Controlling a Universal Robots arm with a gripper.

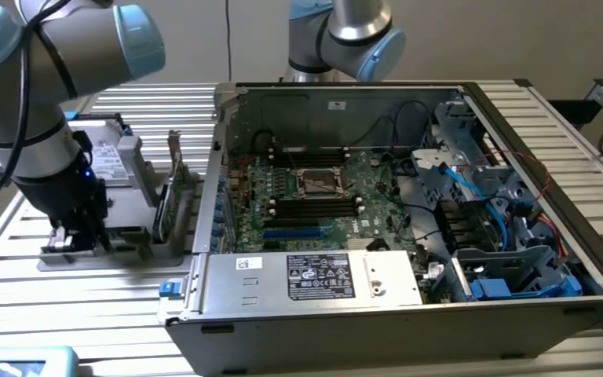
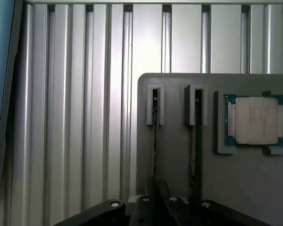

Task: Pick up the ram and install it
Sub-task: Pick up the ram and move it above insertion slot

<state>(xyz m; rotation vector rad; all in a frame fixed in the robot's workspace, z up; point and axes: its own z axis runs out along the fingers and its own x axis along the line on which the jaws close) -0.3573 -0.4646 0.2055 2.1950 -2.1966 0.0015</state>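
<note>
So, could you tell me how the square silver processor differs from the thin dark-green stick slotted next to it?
The square silver-lidded processor lies flat, face up; the thin dark-green ram stick stands on edge. The processor is broad and square; the ram stick is long and narrow. Both sit in the grey plastic holder.

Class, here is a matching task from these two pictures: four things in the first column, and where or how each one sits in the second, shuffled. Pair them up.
Things:
1. processor chip
2. ram stick
3. computer case
4. tool

Places or states:
A. open, with the motherboard exposed
B. down at the grey holder, on the exterior view's left
C. lying flat in a square recess of the holder
D. standing on edge in a narrow slot of the holder

Pairs: 1-C, 2-D, 3-A, 4-B.
</note>
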